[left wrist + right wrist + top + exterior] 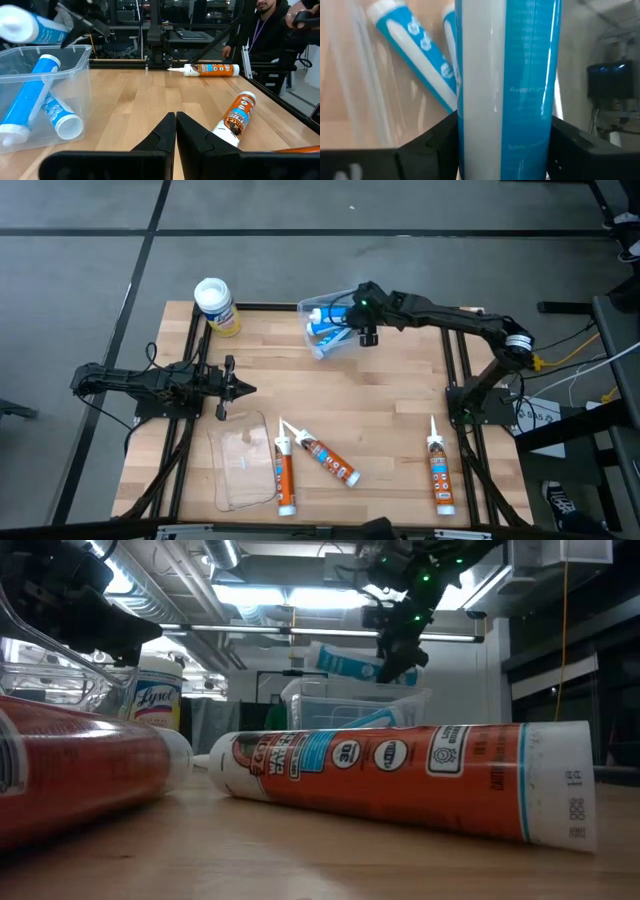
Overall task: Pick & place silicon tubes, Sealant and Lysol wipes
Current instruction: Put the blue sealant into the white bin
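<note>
At the table's left edge the left gripper (pixel 238 389) is seen lying low over the wood, its fingers pressed together on nothing, beside a clear flat plastic lid (pixel 243 460). Behind it, at the far left corner, the short yellow Lysol wipes canister with its round white lid (pixel 215 306) is found standing upright and untouched. It is judged to be light but wide and smooth-walled, so a broad grasp across the middle of the body, below the lid, is thought safest.

Toward the front, two orange nozzle-tipped sealant tubes (pixel 285 473) (pixel 327 461) are left lying close together, and a third (pixel 439 470) lies well apart to the right. These are judged stiff and prone to rolling; a pinch across the barrel's middle is advised.

At the far middle, a clear plastic bin (pixel 322 328) is shown holding slim blue-and-white silicone tubes (pixel 30 100). Above it the right gripper (pixel 366 332) is held, its fingers clamped across the barrel of another blue-and-white tube (pixel 507 90), which is judged slick and likely to slip.
</note>
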